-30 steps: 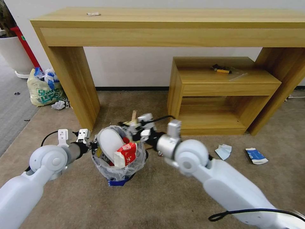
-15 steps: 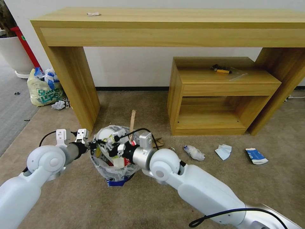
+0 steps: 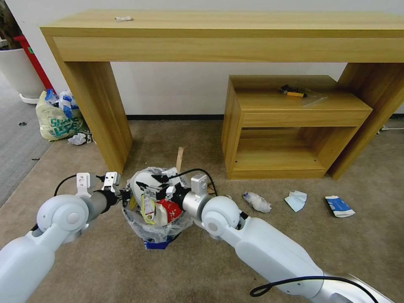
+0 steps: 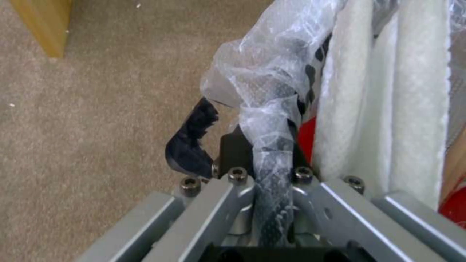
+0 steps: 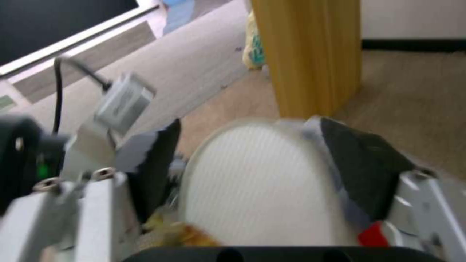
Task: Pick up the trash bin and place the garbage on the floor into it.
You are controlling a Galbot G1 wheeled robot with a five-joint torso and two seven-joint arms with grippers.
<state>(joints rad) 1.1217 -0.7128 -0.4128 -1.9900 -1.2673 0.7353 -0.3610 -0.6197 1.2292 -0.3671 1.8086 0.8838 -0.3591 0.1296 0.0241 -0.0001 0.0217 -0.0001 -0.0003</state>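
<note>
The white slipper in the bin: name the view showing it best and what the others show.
The right wrist view: the white slipper sits broad between the right pincer's open fingers. The head view shows its top edge in the trash bin. The left wrist view shows its textured side.

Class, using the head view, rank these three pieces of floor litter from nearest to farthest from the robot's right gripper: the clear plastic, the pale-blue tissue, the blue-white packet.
The right gripper is over the trash bin.
1. Clear plastic: on the carpet, just to the robot's right of its right arm.
2. Pale-blue tissue: farther right, before the low shelf unit.
3. Blue-white packet: farthest right.
</note>
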